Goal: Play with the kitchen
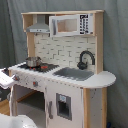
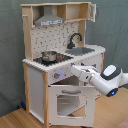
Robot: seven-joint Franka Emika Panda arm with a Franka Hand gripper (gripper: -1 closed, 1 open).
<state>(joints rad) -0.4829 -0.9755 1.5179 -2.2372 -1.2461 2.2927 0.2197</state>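
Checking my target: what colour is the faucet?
Black faucet, clearest in the first exterior view.
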